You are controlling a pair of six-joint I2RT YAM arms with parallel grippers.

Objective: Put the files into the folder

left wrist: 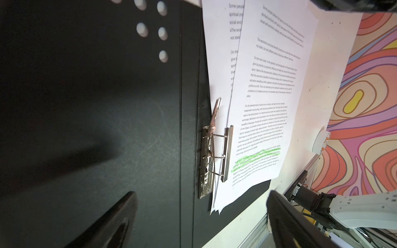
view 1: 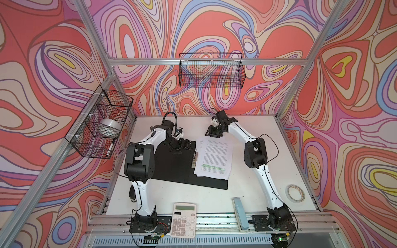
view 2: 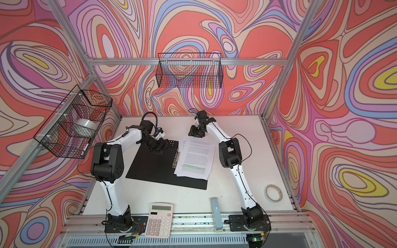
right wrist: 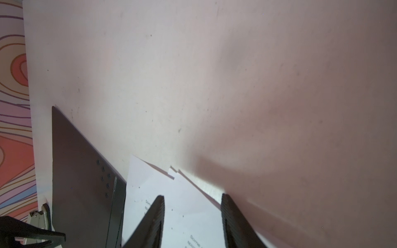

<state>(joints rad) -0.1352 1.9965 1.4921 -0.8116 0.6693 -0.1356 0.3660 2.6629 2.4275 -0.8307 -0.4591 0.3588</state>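
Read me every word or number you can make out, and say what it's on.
"Some people": first words on the files.
"On the": a later paragraph there.
Remaining print on them: too small.
calculator keys: too blurred.
tape roll markings: unreadable.
folder: no lettering shows.

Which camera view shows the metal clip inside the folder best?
The left wrist view: the metal clip is close and sharp there, on the open folder, at the edge of the papers. Both top views show the clip only small. The right wrist view does not show it.
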